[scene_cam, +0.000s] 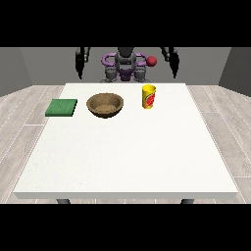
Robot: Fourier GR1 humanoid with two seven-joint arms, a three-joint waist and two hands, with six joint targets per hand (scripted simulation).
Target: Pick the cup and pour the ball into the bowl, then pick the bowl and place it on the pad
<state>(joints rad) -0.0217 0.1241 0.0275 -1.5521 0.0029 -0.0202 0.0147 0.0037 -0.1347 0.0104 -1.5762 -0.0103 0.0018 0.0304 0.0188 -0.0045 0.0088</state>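
A yellow cup [149,96] with a red mark stands upright on the white table [127,157], towards its far side and right of centre. No ball shows on the table; the cup's inside is hidden. A brown bowl [105,105] sits to the cup's left, and nothing shows in it. A green pad [62,107] lies flat at the table's left edge. The hand at the view's left [80,72] and the hand at the view's right [174,69] both hang beside the robot's body behind the table's far edge. Their fingers point straight down and hold nothing.
A small red round thing [152,61] shows beside the robot's chest, above the cup. Grey wood floor surrounds the table. The table's near half is plain white surface.
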